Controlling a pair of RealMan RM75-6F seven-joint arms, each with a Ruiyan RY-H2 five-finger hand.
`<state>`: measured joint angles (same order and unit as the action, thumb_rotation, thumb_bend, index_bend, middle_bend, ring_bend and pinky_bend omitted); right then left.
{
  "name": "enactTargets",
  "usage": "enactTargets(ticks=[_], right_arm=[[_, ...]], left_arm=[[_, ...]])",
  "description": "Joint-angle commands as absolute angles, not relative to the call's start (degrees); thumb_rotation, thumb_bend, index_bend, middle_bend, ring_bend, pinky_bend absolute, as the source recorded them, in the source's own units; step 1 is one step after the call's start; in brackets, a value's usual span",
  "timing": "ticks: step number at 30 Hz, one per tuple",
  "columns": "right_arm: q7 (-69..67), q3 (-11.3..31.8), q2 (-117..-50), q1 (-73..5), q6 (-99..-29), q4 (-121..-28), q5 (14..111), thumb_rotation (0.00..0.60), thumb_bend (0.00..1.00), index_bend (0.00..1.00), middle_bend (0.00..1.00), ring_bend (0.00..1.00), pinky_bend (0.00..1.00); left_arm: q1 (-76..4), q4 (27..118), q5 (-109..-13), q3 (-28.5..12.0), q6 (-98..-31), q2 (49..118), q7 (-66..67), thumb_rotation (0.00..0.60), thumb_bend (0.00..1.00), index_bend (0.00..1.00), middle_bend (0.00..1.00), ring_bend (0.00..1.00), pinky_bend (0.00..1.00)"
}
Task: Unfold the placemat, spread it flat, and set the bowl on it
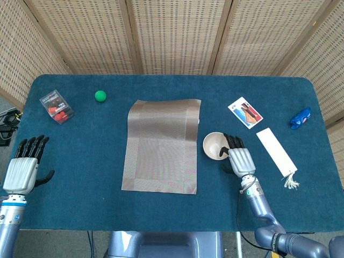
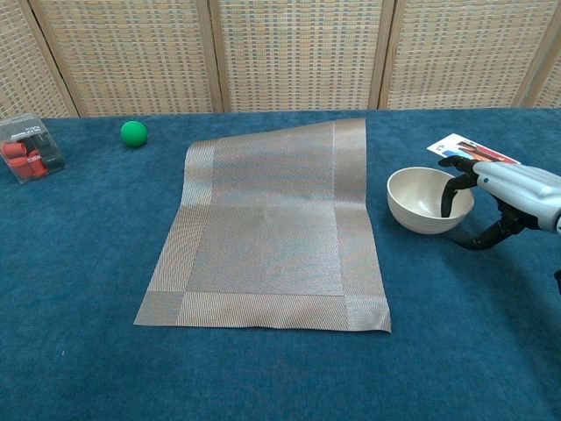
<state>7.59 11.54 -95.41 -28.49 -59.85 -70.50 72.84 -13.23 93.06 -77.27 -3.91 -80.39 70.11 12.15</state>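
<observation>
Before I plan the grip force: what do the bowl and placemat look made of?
The bowl looks like glazed ceramic or hard plastic: cream, smooth, with a thick rim. The placemat looks like woven vinyl or similar fibre: fine ribbed weave, a slight sheen, and a far edge that lifts stiffly.

The placemat [image 1: 162, 145] lies spread in the middle of the desk [image 1: 97, 177], with the bowl [image 1: 215, 145] just beside its right edge. The right hand [image 1: 239, 159] reaches over the bowl's right rim, and the left hand [image 1: 22, 171] sits at the desk's near left corner.
</observation>
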Motion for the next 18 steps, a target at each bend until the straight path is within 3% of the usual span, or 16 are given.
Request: enactTargets(ticks=[1,18], right_arm=[[6.25,11.92,-96.89,-29.17,-60.64,-68.29,73.38,0.6,0.52,0.58,0.13,0.0,0.09],[4.29,11.64,-98.29,-29.82,-61.7,-64.48,73.92,0.6,0.59,0.67,0.15,0.0,0.11]], left_arm=[[-13.26,92.93,-77.19,-3.97,-80.04,70.19,12.12,0.6,0.27,0.0,0.0,0.0,0.0],[-13.29,92.8,-76.71,-4.58,-78.98,70.4,12.3,0.6,0.27,0.0,0.0,0.0,0.0]])
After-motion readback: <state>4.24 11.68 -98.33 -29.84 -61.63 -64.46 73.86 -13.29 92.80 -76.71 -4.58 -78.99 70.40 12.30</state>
